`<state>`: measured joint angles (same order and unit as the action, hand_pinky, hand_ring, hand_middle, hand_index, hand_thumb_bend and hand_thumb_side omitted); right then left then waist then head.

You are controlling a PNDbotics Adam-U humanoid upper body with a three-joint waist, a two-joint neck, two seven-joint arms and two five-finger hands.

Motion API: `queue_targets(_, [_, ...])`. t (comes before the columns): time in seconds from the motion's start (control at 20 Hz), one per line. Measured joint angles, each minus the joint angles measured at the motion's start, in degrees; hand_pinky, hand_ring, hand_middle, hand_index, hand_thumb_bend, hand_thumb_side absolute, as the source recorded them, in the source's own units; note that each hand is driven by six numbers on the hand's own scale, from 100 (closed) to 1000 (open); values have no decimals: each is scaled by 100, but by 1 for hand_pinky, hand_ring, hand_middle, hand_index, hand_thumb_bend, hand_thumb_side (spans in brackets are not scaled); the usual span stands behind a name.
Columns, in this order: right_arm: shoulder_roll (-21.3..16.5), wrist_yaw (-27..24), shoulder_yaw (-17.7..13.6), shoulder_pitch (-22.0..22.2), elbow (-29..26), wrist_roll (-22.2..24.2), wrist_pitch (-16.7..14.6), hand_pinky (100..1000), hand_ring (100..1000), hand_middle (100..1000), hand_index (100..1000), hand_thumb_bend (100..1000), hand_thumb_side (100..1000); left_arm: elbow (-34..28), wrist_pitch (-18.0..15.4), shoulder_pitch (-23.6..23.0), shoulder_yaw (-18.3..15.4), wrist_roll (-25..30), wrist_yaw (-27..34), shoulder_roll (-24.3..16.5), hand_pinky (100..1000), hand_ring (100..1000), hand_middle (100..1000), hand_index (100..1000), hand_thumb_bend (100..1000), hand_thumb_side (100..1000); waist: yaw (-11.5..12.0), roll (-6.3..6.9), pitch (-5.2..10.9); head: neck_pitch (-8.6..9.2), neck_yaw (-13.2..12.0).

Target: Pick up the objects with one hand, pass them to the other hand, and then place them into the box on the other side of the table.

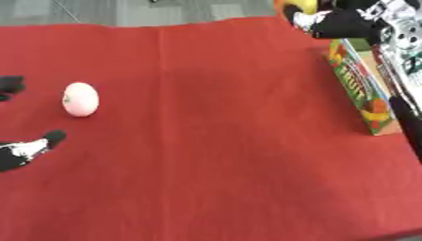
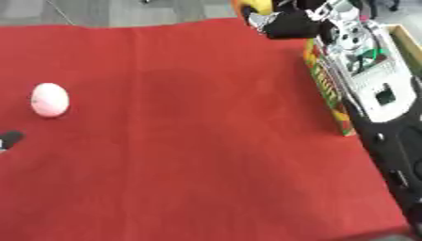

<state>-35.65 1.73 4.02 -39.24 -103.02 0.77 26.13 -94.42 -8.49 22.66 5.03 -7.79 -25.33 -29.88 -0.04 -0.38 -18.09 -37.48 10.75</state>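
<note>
Right hand (image 2: 284, 22) was at 1 o'clock, fingers curled round a yellow-orange object (image 2: 251, 6), near the far end of the box (image 1: 362, 89) along the table's right edge. Left hand (image 1: 25, 148) showed at 9 o'clock, only black fingertips visible, spread open. Pink egg-shaped object (image 1: 81, 99) lay on the red cloth (image 1: 223, 141) just beside it, not touching.
</note>
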Motion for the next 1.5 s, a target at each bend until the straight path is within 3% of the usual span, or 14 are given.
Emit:
queue_targets(0.4, [-279,-174,-261,390,34,-233,12,692,649,380,435,351,100,-60,54,-1,-125,-127,0,-81,741,737,676,834,726,477,-6,0,0,224,341])
queue_targets(0.45, [-305,-187,-300,445,37,-275,14,691,649,381,435,303,100,-61,56,-1,-136,-138,0,-90,740,737,676,834,727,477,-8,0,0,254,378])
queue_targets(0.5, [-331,-202,-346,504,42,-323,13,691,649,380,435,350,100,-62,60,-2,-140,-150,0,-90,740,737,676,834,726,476,-14,0,0,284,413])
queue_targets(0.65, [-410,-212,-496,674,84,-485,16,691,649,380,435,349,100,-67,72,-4,-171,-172,0,-91,740,737,675,834,727,474,-28,0,0,335,484])
queue_targets(1.45, [-808,-118,-1054,1365,873,-1155,87,695,650,389,443,352,100,-179,145,-59,-349,-339,-26,-191,749,738,677,832,718,475,-46,3,1,333,652])
queue_targets(1.5, [-815,-91,-1069,1378,952,-1172,90,696,653,396,451,358,100,-185,147,-61,-352,-341,-26,-191,751,663,677,832,717,475,-45,3,1,331,658])
